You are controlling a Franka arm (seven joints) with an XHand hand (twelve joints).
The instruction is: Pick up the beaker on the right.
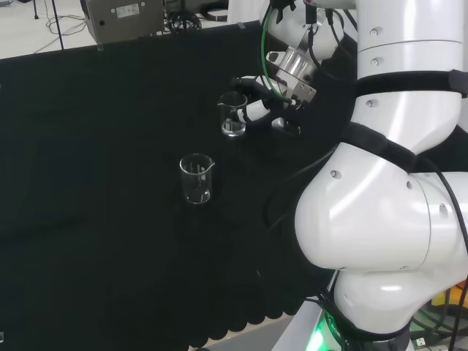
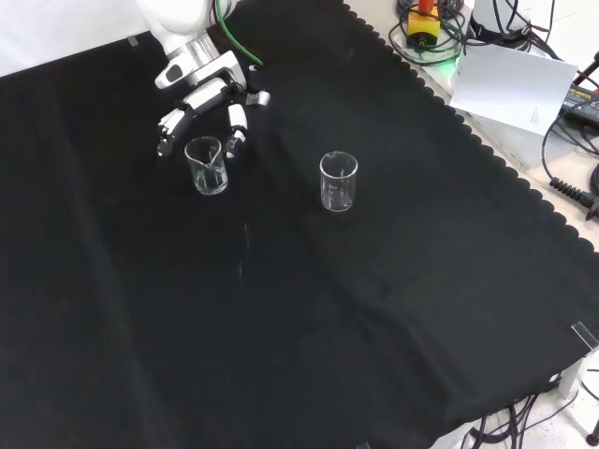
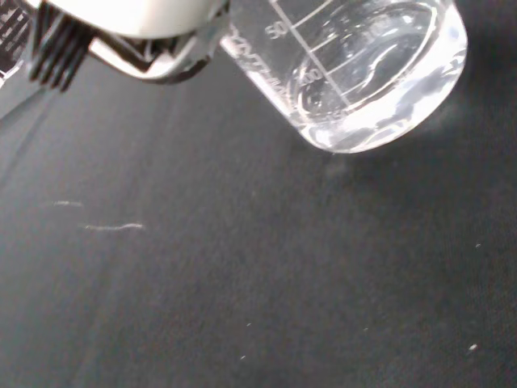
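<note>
Beaker (image 1: 233, 115) stands beside robot hand (image 1: 257, 108); second beaker (image 1: 197, 178) apart.

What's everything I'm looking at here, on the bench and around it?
Beaker near the hand: one, clear glass, upright on the cloth, beside the fingers.
Second beaker: one, clear glass, upright, standing apart, nearer the middle of the cloth.
Cloth: one, black, covers the bench, scalloped edge.
Sheet of paper: one, white, off the cloth at the front view's upper right.
Cables: several, black, beside the paper.
Arm: one, white, at the head view's right.
Hand: one, black and white, fingers relaxed around the near beaker, not closed on it.
</note>
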